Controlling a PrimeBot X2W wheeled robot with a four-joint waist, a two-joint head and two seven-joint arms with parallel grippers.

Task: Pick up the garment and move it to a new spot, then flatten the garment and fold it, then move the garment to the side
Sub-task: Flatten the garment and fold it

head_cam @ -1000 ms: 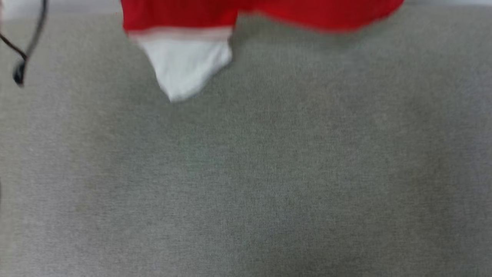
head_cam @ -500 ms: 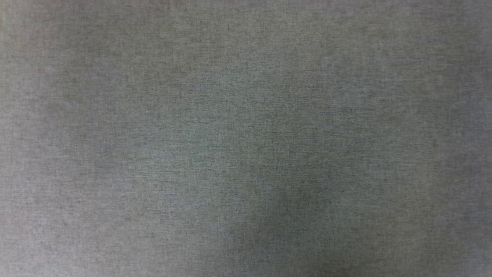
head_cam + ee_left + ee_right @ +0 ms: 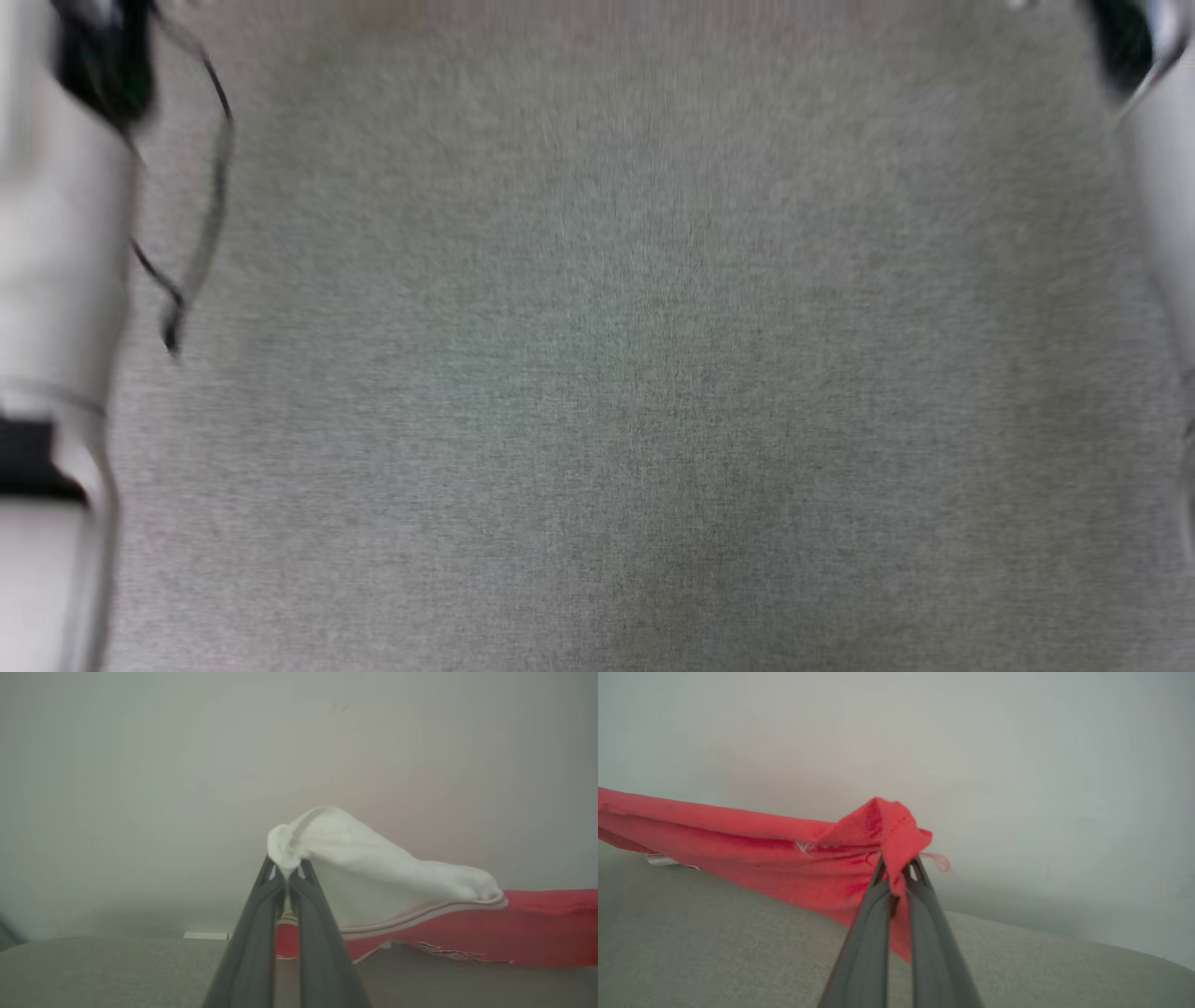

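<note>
Since a second ago the head view has swung: a pale left forearm (image 3: 56, 280) and right forearm (image 3: 1167, 233) now flank the grey surface (image 3: 597, 373). The left gripper (image 3: 286, 877) is clamped on the white sleeve (image 3: 373, 854) of the shirt (image 3: 546, 924), and the right gripper (image 3: 896, 870) is pinched on a red corner. The shirt hangs stretched between them, sagging toward the surface. Both pinches look thin — a hard pull apart could slip one free and crumple the cloth.

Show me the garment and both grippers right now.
garment (image 3: 383, 863): left wrist view, on the white sleeve.
left gripper (image 3: 286, 870): left wrist view, midway between its fingertips, shut on the sleeve's edge.
right gripper (image 3: 897, 870): right wrist view, midway between its fingertips, shut on the red fabric.
</note>
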